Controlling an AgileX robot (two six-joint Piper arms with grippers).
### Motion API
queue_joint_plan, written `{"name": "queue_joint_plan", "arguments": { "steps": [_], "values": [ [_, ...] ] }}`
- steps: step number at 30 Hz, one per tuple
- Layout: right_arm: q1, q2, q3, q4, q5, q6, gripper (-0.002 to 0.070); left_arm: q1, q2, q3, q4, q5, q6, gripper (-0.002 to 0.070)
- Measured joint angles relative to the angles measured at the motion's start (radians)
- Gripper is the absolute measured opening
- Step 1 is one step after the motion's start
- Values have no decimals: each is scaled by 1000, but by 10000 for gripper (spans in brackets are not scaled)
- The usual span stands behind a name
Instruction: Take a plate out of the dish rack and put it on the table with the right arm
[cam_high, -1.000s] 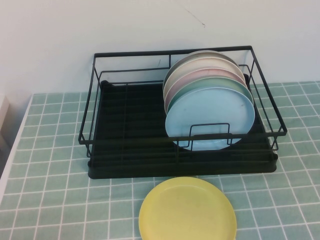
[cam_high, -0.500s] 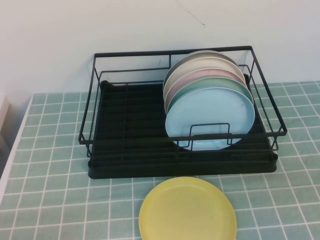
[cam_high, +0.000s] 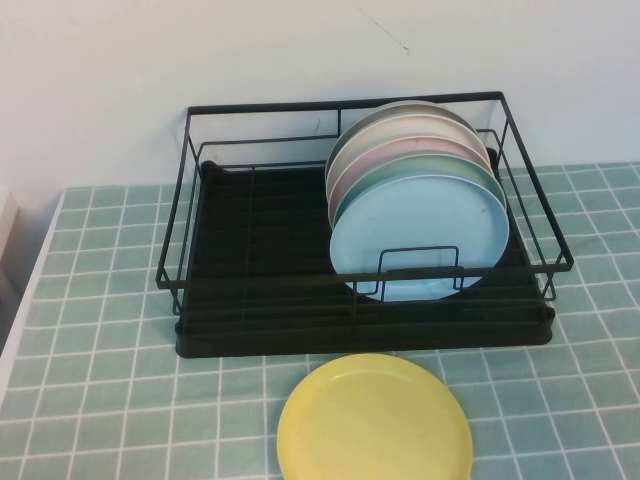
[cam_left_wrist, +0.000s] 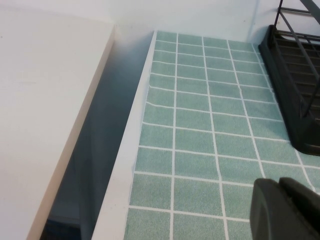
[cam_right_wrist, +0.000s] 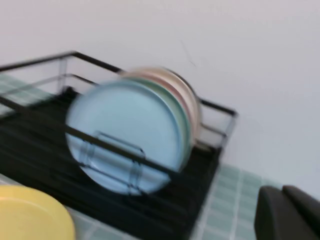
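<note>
The yellow plate (cam_high: 375, 420) lies flat on the green-tiled table (cam_high: 100, 400), just in front of the black dish rack (cam_high: 260, 335). Its edge also shows in the right wrist view (cam_right_wrist: 30, 217). Neither arm shows in the high view. My right gripper (cam_right_wrist: 282, 192) is shut and empty, off to the right of the rack (cam_right_wrist: 30, 145) and above the tiles. My left gripper (cam_left_wrist: 279, 184) is shut and empty over the tiles to the left of the rack (cam_left_wrist: 295, 75).
Several plates stand upright in the rack's right half, the light blue plate (cam_high: 420, 235) in front and a teal-green one behind it. The rack's left half holds nothing. The table's left edge (cam_left_wrist: 125, 165) drops to a gap beside a white counter (cam_left_wrist: 45, 100).
</note>
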Motion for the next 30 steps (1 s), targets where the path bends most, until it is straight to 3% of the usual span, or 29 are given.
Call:
{"name": "queue_joint_plan", "arguments": {
  "steps": [4, 8, 12, 18, 24, 30],
  "values": [
    [-141, -154, 170, -191, 20, 286, -1, 0, 0, 0, 0, 0, 0, -3],
    [-305, -226, 276, -252, 19, 368, -1, 0, 0, 0, 1, 0, 0, -3],
    [-392, -229, 292, -308, 18, 439, -1, 0, 0, 0, 4, 0, 0, -3],
    [-371, -229, 292, -357, 117, 529, -1, 0, 0, 0, 5, 2, 0, -3],
    [-251, -229, 291, -363, 141, 562, -1, 0, 0, 0, 5, 2, 0, -3],
    [-233, -229, 291, -363, 145, 564, -1, 0, 0, 0, 5, 2, 0, -3]
  ]
}}
